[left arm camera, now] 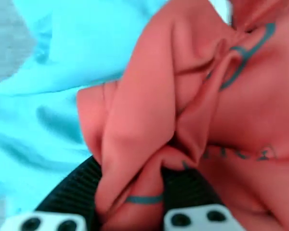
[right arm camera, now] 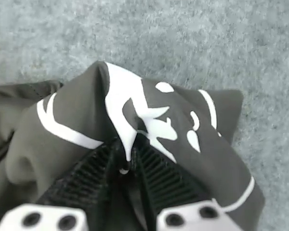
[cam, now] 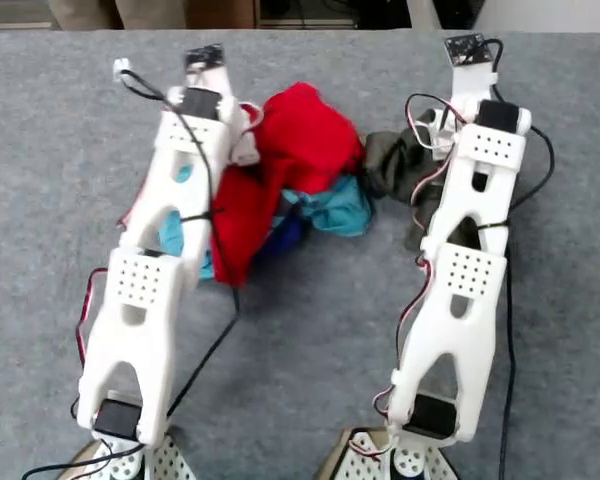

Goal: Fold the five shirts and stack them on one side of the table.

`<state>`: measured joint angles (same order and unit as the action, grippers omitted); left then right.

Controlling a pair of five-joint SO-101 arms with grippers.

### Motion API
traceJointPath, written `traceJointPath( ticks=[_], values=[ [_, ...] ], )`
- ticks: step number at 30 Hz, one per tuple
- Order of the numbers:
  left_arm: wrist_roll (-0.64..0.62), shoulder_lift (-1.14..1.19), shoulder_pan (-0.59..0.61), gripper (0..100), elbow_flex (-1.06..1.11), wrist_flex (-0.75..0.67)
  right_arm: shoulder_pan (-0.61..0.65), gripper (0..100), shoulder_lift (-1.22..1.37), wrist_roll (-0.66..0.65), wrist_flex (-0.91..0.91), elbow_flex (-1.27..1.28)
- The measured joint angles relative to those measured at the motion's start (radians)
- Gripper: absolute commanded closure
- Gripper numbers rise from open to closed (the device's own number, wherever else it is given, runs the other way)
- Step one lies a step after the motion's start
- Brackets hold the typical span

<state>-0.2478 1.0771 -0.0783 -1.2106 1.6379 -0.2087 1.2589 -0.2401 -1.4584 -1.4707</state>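
Note:
A crumpled pile of shirts lies at the far middle of the table. The red shirt (cam: pixel 300 135) is on top, with a teal shirt (cam: pixel 335 210) and a dark blue one (cam: pixel 285 235) under it. A dark grey shirt (cam: pixel 390 160) lies to the right. My left gripper (left arm camera: pixel 135 190) is shut on a fold of the red shirt (left arm camera: pixel 221 120), which carries teal print, above the teal shirt (left arm camera: pixel 62 62). My right gripper (right arm camera: pixel 127 166) is shut on a pinch of the dark grey shirt (right arm camera: pixel 86 106) with white print.
Grey carpet-like cloth covers the table (cam: pixel 310 340). Both white arms stretch from the near edge toward the pile, the left arm (cam: pixel 150 270) over the pile's left part, the right arm (cam: pixel 460 270) beside the dark shirt. Cables trail along both arms.

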Motion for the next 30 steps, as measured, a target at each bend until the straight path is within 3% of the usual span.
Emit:
traceJointPath(
  ticks=[3,10,16,19,24,30],
  values=[
    [0.075,0.023,0.138,98,-0.107,0.078,0.0,99.4,0.041,0.0,-0.006,-0.068],
    [0.218,0.051,0.499,98,-0.269,0.11,0.0,99.4,0.084,0.0,-0.026,-0.15],
    [0.27,0.051,0.701,98,-0.388,0.11,0.0,99.4,0.084,0.0,-0.026,-0.15],
    [0.273,0.051,0.749,96,-0.4,0.11,0.002,99.4,0.084,0.0,-0.026,-0.15],
    [0.242,-0.008,0.763,73,-0.4,0.11,0.002,99.4,0.084,0.0,-0.026,-0.15],
    [0.086,-0.203,0.74,71,-0.393,0.11,0.002,99.4,0.092,0.0,-0.026,-0.15]
  ],
)
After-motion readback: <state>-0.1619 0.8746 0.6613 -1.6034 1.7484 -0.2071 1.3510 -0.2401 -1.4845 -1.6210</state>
